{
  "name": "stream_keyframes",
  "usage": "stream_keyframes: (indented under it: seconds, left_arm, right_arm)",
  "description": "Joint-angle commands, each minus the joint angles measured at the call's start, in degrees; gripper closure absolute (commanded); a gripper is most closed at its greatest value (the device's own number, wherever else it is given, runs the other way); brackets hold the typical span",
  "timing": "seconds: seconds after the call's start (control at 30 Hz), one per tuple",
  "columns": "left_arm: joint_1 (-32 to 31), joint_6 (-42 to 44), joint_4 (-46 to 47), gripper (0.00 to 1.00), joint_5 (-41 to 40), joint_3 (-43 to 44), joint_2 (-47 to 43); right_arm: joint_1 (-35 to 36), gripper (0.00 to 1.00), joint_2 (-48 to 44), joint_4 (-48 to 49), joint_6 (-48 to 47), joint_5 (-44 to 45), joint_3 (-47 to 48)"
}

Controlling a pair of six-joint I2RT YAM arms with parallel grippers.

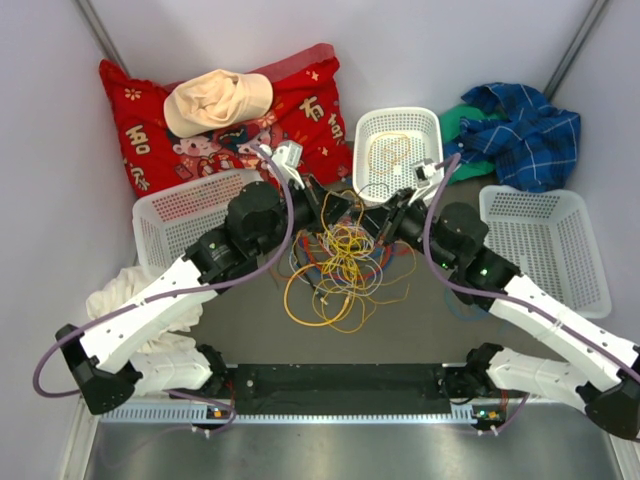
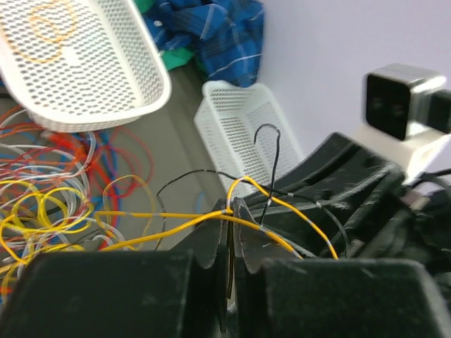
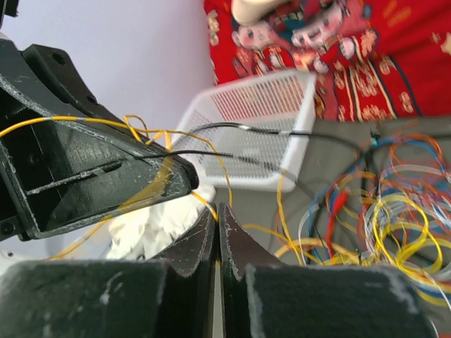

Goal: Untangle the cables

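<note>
The cables point(image 1: 340, 265) lie in a loose tangle of yellow, red, blue, white and black wires on the table between the arms. They also show in the left wrist view point(image 2: 49, 204) and the right wrist view point(image 3: 380, 211). My left gripper point(image 1: 340, 206) is raised over the tangle's far edge. Its jaws are shut on a yellow wire point(image 2: 169, 227) at the tips point(image 2: 231, 208). My right gripper point(image 1: 386, 222) faces it closely and is shut on a yellow wire point(image 3: 204, 201) at its tips point(image 3: 217, 208). Thin black wires drape across both grippers.
A white basket point(image 1: 432, 128) holding orange wire stands behind the tangle. Another white basket point(image 1: 185, 212) is at the left and a third point(image 1: 545, 245) at the right. A red pillow point(image 1: 300, 105) with a beige hat point(image 1: 215, 100), a blue plaid cloth point(image 1: 525, 130) and a white cloth point(image 1: 125, 295) lie around.
</note>
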Motion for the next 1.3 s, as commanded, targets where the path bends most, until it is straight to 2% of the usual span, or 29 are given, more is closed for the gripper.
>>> stream_keyframes:
  seconds: [0.0, 0.1, 0.17, 0.2, 0.27, 0.3, 0.43, 0.63, 0.8, 0.97, 1.03, 1.27]
  left_arm:
    - [0.17, 1.72, -6.62, 0.88, -10.38, -1.62, -3.50]
    - [0.43, 2.07, -9.88, 0.83, -16.89, -6.44, -5.87]
    - [1.22, 0.50, -10.41, 0.78, -18.91, -9.79, -7.89]
    - [1.48, -0.03, -10.59, 0.62, -19.27, -13.20, -8.42]
    - [1.66, -1.52, -10.76, 0.41, -20.32, -16.03, -9.82]
    - [1.66, -1.97, -10.85, 0.26, -20.85, -18.57, -10.27]
    - [1.66, -1.36, -7.44, 0.03, -20.68, -23.51, -12.38]
    - [1.66, 0.58, -0.41, 0.01, -19.11, -29.49, -16.25]
    - [1.66, 2.51, 17.75, 0.01, -13.83, -40.10, -22.92]
    - [1.66, 4.44, 28.95, 0.01, -6.21, -46.97, -26.00]
    - [1.49, 5.41, 32.46, 0.01, -5.48, -48.21, -25.83]
    - [1.57, 5.33, 32.30, 0.01, -4.95, -49.44, -21.36]
  right_arm:
    - [0.36, 1.00, -3.42, -15.65, -3.20, 7.58, 8.82]
    - [0.45, 1.00, -3.69, -26.54, -5.93, 10.40, 15.68]
    - [0.36, 1.00, -3.69, -30.08, -6.73, 11.11, 18.77]
    - [0.45, 1.00, -3.69, -32.79, -7.25, 11.11, 21.48]
    - [0.45, 1.00, -3.34, -34.57, -7.78, 11.11, 23.96]
    - [0.45, 1.00, -3.08, -36.23, -7.78, 11.02, 25.97]
    - [0.45, 1.00, -2.37, -38.44, -7.79, 11.02, 29.33]
    - [0.45, 1.00, -1.05, -39.76, -7.70, 10.14, 33.28]
    - [0.45, 1.00, 0.70, -42.22, -8.40, 10.84, 36.80]
    - [0.45, 1.00, 3.42, -44.51, -10.94, 13.13, 45.12]
    - [0.36, 1.00, 5.70, -46.53, -11.21, 13.13, 47.86]
    - [0.45, 1.00, 12.03, -50.48, -16.03, 18.31, 65.85]
